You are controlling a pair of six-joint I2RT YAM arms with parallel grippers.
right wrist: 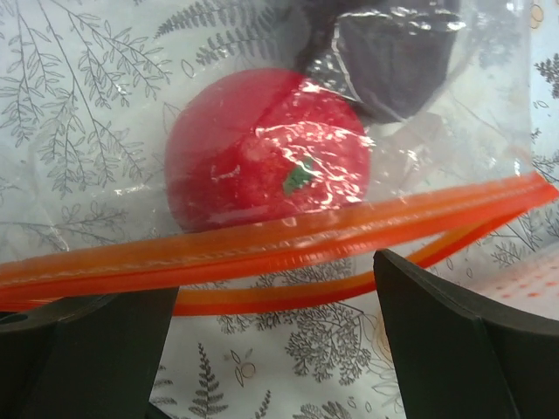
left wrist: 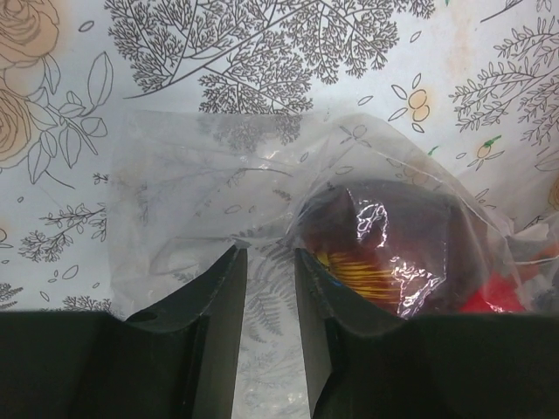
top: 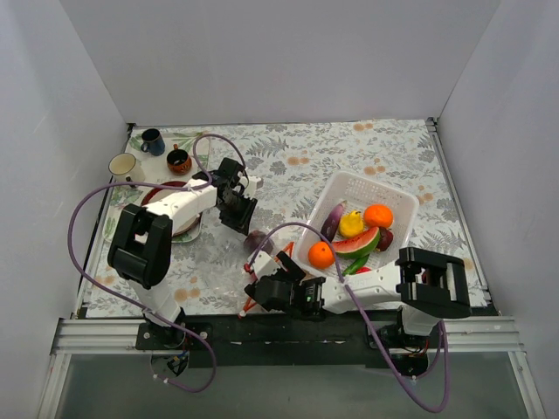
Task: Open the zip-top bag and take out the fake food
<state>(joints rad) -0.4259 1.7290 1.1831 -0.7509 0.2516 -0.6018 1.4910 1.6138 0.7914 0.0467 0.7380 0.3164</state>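
1. Zip-top bag [top: 256, 243]: clear, crinkly film. It is laid flat on the patterned surface [top: 288, 166] between the two arms, with the mouth turned toward the right arm and the closed end toward the left.
2. Zip strip [right wrist: 288, 236]: thin, orange-red and ridged. It is run crosswise just ahead of the right fingers [right wrist: 454, 332], spanning their gap, and its two lips are seen slightly parted.
3. Right fingers: black, spread wide, nothing held. They are judged the nearer to the mouth.
4. Left fingers [left wrist: 223, 314]: black, set narrow with a gap left between them. Film of the closed end is laid at the tips, but no pinch is made out.
5. Red ball [right wrist: 262, 148]: matte under the shiny film, with a green fleck. It is enclosed just behind the strip.
6. Dark piece [right wrist: 393, 61]: rounded and shiny, lodged beyond the ball, deeper in the bag.
7. Basket [top: 349, 185]: white mesh plastic, placed right of the bag. Plastic fruit [top: 354, 236] is held in it.
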